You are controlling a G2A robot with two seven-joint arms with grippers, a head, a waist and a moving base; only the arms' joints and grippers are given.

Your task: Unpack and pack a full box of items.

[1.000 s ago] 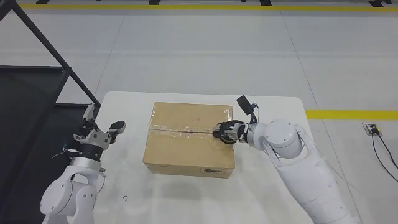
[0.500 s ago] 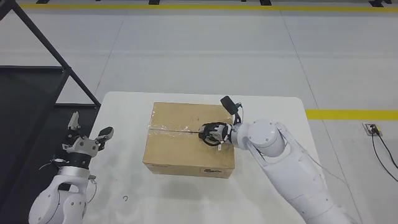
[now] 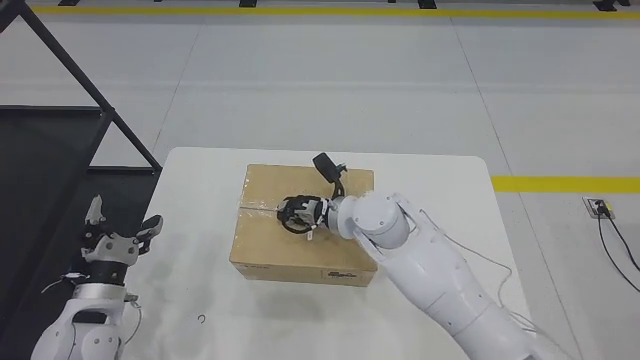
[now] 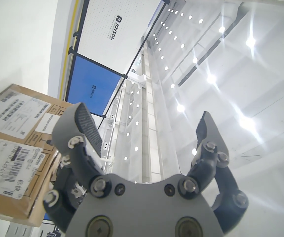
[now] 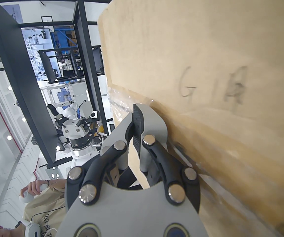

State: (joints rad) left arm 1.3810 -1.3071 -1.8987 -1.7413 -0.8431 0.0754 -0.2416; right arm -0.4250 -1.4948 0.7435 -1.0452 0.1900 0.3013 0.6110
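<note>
so the box (image 3: 300, 255) sits mid-frame on the table (image 3: 440, 190), tape seam (image 3: 262, 210) running left-right; right gripper (image 3: 290, 213), pinched shut, is right on that seam, left gripper (image 3: 122, 228) hangs open lower left, well apart

- Box (image 3: 270, 245): tan cardboard; glossy clear tape (image 3: 262, 208) along the seam; white labels (image 4: 15, 117) with black barcodes.
- Table (image 3: 440, 190): plain white.
- Left gripper (image 4: 143, 112): grey, with black ribbed pads (image 4: 87, 124).
- Floor (image 3: 320, 80): pale grey with a yellow stripe (image 3: 560, 184).
</note>
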